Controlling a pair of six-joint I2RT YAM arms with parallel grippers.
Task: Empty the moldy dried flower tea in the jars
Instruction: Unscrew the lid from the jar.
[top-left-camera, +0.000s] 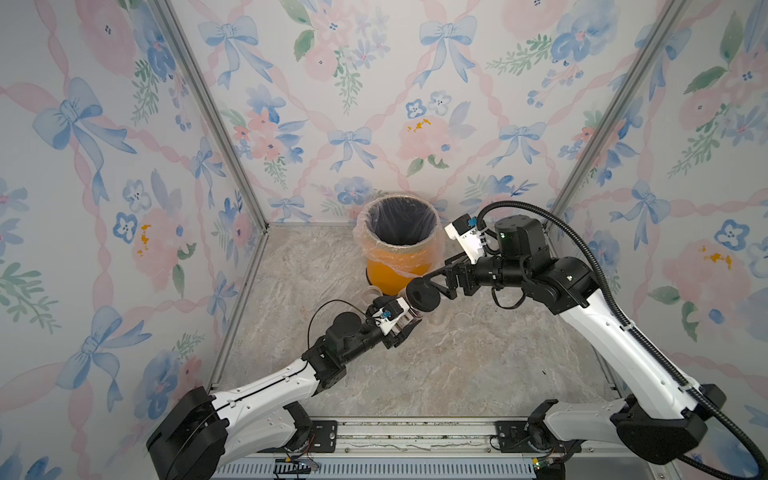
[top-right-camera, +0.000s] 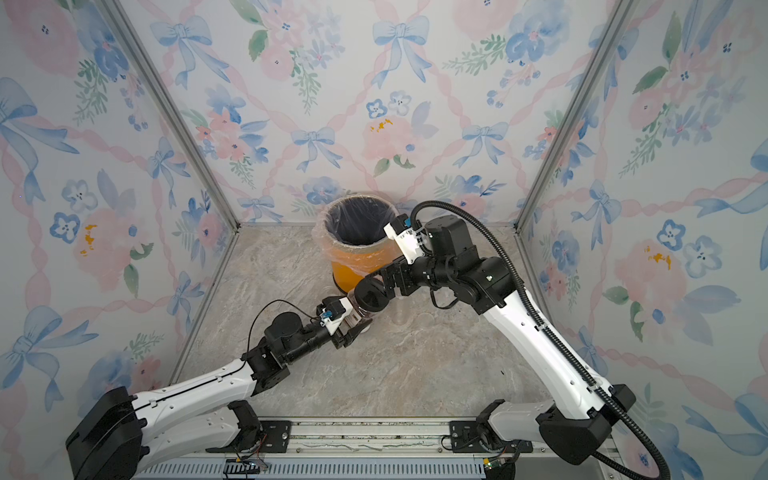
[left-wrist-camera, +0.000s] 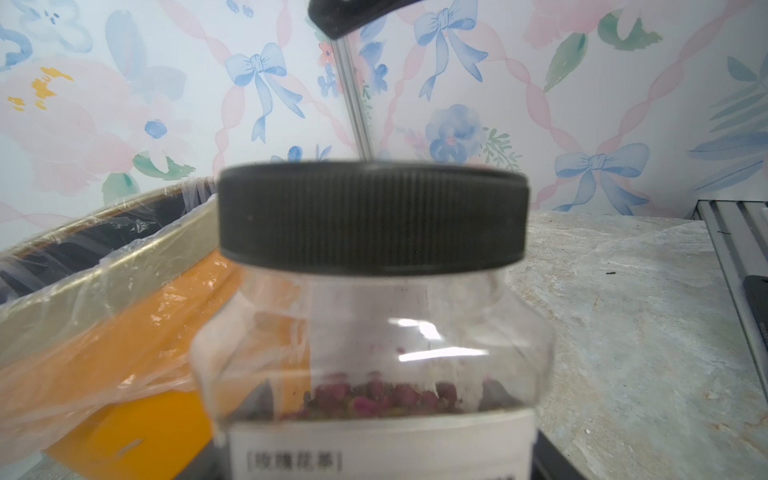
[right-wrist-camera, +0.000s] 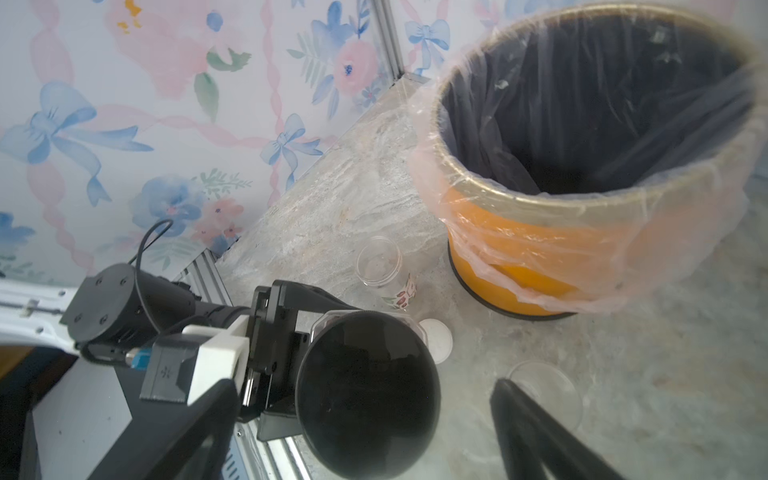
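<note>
Jaws of the left gripper (top-left-camera: 403, 326) clamp the squarish jar (left-wrist-camera: 374, 332) from the side, holding it just in front of the orange bin (right-wrist-camera: 490, 237), near the middle of the marbled tabletop (top-left-camera: 457, 365). Through the jar's clear walls a shallow layer of dried flower tea (left-wrist-camera: 374, 399), reddish-pink buds, lies just above a white label (left-wrist-camera: 374, 449) bearing printed characters. The ribbed black lid (left-wrist-camera: 374, 216) sits on the jar's neck. To the right, the right gripper (right-wrist-camera: 365, 386) reaches in with its jaws spread wide, one finger on each side of the black lid. In the right wrist view one finger stands clearly apart from the lid; whether the other touches it cannot be told. On the tabletop between the held jar and the bin are an open-mouthed slim clear jar (right-wrist-camera: 380, 266) with a floral print and a white lid (right-wrist-camera: 436, 340), the latter just beside the held jar. Further right lies a round translucent lid (right-wrist-camera: 552, 386). A clear plastic liner (right-wrist-camera: 685, 232) folds over the bin's rim.
</note>
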